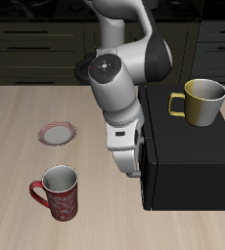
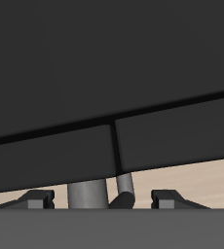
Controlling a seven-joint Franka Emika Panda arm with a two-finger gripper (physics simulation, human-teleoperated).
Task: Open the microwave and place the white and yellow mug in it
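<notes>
Black and boxy, the microwave sat with its door closed, and the white and yellow mug stood upright on its roof. I had the gripper low beside the door, its fingers spread either side of the grey bar handle. A red mug stood nearer the front edge.

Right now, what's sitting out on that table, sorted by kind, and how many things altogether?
Mugs: 2, the white and yellow mug on top of the microwave and a red patterned mug on the table
Microwave: 1
Small round plate: 1
Total: 4
</notes>
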